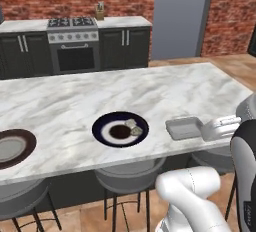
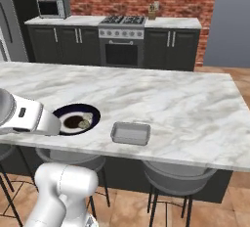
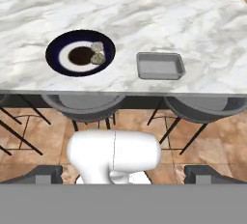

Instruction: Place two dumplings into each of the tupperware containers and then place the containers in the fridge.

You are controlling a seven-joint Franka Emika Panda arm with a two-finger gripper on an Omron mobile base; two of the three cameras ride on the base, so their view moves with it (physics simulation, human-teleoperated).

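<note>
I saw flat, even, fairly bright rendered light with no glare. Only faint shadows sat under the marble counter. Far cabinets looked dim and everything slightly soft.

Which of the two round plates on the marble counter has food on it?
The dark blue-rimmed plate beside the grey plastic container; the brown-rimmed plate at the left edge looks bare.

Near the island counter's front edge a tupperware container lay just right of a plate carrying two dumplings on its right side.
</note>
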